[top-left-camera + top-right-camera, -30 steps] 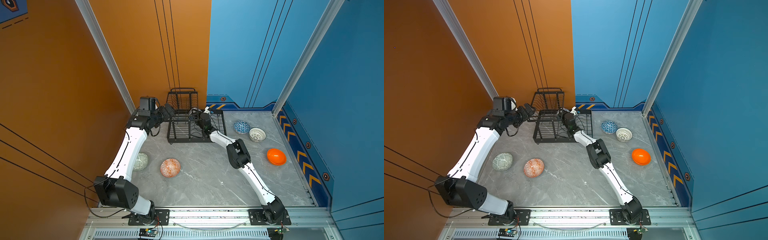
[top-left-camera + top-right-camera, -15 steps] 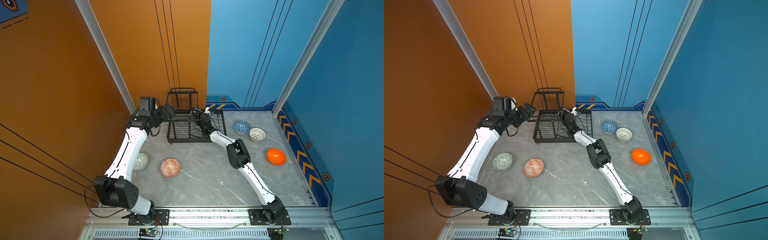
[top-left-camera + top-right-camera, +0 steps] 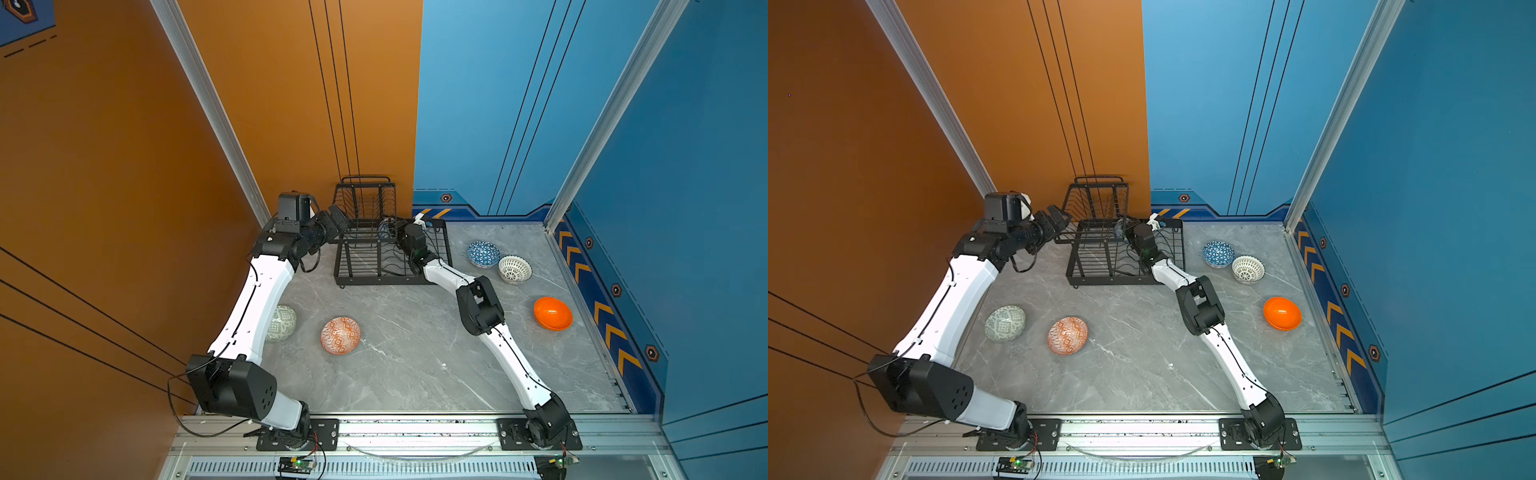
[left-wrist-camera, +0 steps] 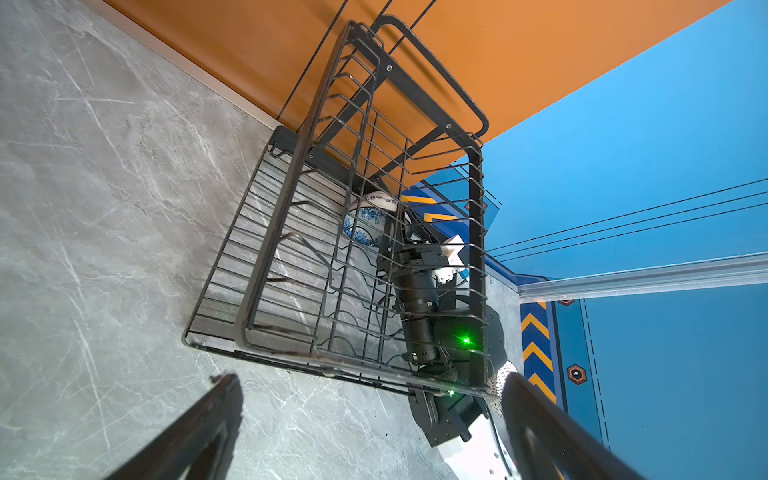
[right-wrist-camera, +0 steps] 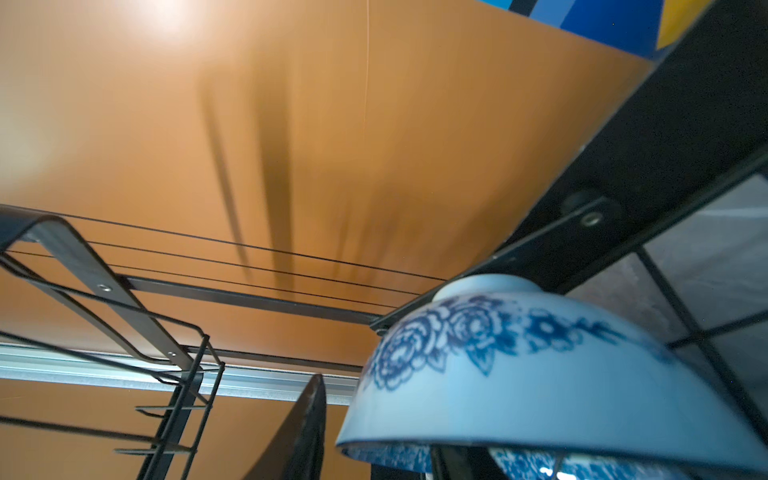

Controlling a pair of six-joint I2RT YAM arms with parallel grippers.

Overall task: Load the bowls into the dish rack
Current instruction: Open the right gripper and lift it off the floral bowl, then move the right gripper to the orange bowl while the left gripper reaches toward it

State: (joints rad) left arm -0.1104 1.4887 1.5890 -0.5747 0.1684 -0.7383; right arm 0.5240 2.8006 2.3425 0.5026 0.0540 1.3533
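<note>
The black wire dish rack [image 3: 382,282] [image 3: 1113,283] stands at the back against the orange wall. A blue-white floral bowl [image 4: 365,220] [image 5: 519,374] sits on edge in the far end of its lower tray. My right gripper [image 3: 395,232] [image 5: 382,432] reaches into the rack beside that bowl, jaws parted, one finger [image 5: 307,428] standing clear of the rim. My left gripper [image 3: 338,214] [image 4: 370,419] hovers open and empty at the rack's left end. Loose on the table are the triangle-pattern bowl [image 3: 483,254], lattice bowl [image 3: 514,269], orange bowl [image 3: 552,313], orange-white bowl [image 3: 340,335] and pale green bowl [image 3: 1005,323].
The raised basket [image 3: 365,199] stands over the rack's left half, close above the right gripper. The orange wall lies behind the rack and the blue wall [image 3: 602,291] along the right. The left forearm [image 3: 257,299] partly covers the green bowl in a top view.
The right gripper's jaws have spread apart around the floral bowl in the rack. Neither arm has visibly shifted, and the left gripper stays open.
</note>
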